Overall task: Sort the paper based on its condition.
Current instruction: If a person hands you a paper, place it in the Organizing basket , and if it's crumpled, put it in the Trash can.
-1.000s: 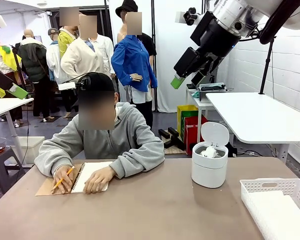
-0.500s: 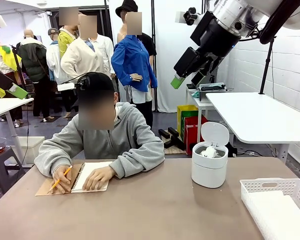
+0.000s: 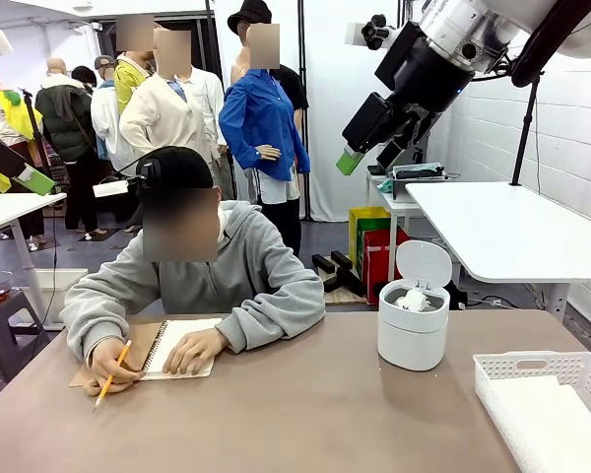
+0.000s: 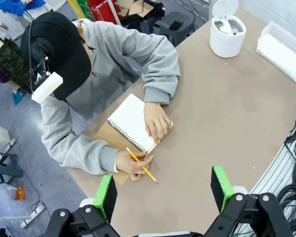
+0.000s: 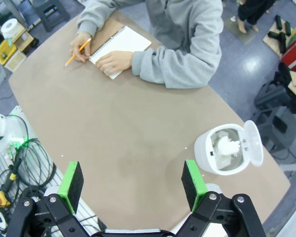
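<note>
**A:** Let's start at our own end. Both pairs of jaws stand wide apart and grip nothing. The left jaws' green pads (image 4: 107,197) frame bare worktop (image 4: 212,128), and the right jaws' pads (image 5: 192,177) do the same from high above it.

**B:** And where is the paper?

**A:** Closest to us, smooth sheets (image 3: 561,424) lie flat in the white basket (image 3: 532,363) at the worktop's right corner. Just beyond it is the white bin (image 3: 412,340), lid up, with a crumpled wad (image 3: 411,298) inside. Both are on our right arm's side.

**B:** Is anything loose on the open worktop?

**A:** We see nothing there. Farther across, on our left, the person's hand (image 4: 157,121) lies flat on the open spiral notebook (image 4: 128,121). The other hand (image 4: 130,163) holds a pencil (image 4: 144,169) beside it.

**B:** Then we judge the next sheet would come from there. The notebook lies ahead of the left jaws, its spiral edge slanting across their view, and it is well apart from bin and basket.

**A:** Agreed. Our left arm is nearer any pickup, and our right arm is nearer both drop places. A sheet taken on the left would have to cross the whole worktop.
</note>
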Action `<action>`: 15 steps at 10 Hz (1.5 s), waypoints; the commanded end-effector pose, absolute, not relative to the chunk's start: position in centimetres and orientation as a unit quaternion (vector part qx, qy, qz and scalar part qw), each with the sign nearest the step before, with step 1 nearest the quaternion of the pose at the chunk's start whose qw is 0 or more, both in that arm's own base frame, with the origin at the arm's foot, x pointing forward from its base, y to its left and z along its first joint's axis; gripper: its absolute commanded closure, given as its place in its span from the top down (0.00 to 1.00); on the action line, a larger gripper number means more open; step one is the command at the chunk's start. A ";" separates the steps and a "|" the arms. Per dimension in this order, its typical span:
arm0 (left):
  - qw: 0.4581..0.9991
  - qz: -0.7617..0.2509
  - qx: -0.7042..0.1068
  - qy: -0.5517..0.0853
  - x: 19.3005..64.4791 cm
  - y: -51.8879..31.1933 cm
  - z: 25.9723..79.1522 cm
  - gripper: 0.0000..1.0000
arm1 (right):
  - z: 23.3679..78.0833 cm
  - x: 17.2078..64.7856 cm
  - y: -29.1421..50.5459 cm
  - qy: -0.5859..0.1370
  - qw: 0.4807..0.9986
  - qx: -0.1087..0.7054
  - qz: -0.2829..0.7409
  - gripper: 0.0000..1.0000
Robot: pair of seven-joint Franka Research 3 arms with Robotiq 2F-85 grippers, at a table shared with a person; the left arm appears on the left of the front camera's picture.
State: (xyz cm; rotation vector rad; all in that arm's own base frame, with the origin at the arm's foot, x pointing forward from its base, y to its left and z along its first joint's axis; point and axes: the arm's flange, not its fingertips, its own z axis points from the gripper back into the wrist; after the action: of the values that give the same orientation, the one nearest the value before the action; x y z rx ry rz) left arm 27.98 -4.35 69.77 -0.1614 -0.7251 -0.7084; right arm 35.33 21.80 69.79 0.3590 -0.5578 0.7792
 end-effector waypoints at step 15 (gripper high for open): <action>0.871 -0.337 -0.078 -0.347 28.0 -4.2 69.8 1.00 | 70.3 35.1 22.1 -0.283 0.869 0.169 0.369 1.00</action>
State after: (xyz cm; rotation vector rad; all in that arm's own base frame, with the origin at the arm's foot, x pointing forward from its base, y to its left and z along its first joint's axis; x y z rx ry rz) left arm 27.98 -4.35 69.77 -0.1615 -0.7251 -0.7084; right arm 35.03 22.12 70.37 0.3529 -0.5940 0.7732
